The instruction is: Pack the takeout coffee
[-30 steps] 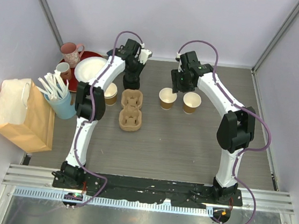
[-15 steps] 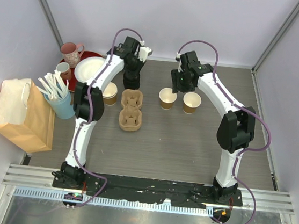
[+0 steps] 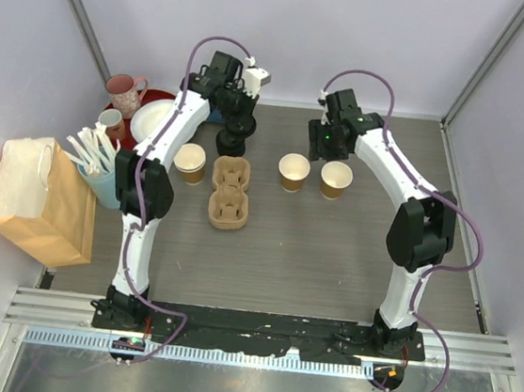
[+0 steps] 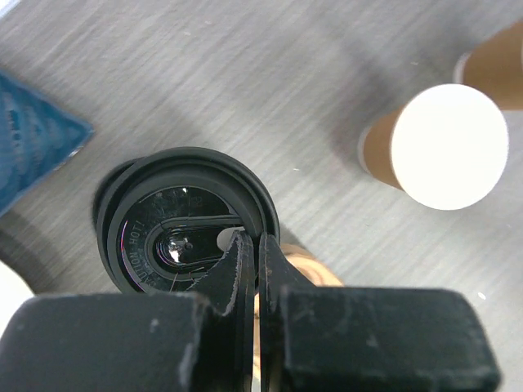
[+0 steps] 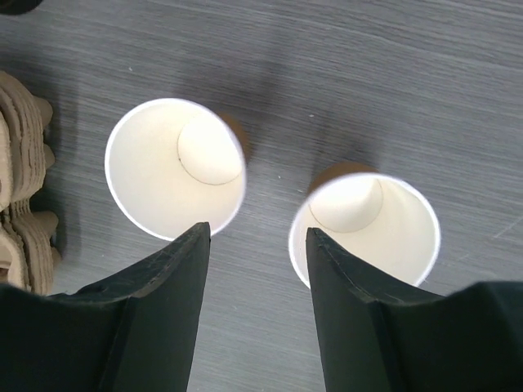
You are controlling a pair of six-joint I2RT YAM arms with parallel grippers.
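Black lid (image 4: 176, 219) rim in left tool (image 4: 252, 239)

The top view overlooks the whole tabletop (image 3: 330, 261) from above its near edge; the wrist views look straight down, close, left on the black lid (image 4: 155, 204), right on two lidless cups (image 5: 176, 167).

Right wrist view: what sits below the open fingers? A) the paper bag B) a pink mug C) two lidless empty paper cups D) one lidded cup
C: the first cup and the second cup both show bare cream insides with no lids, standing apart below the right gripper.
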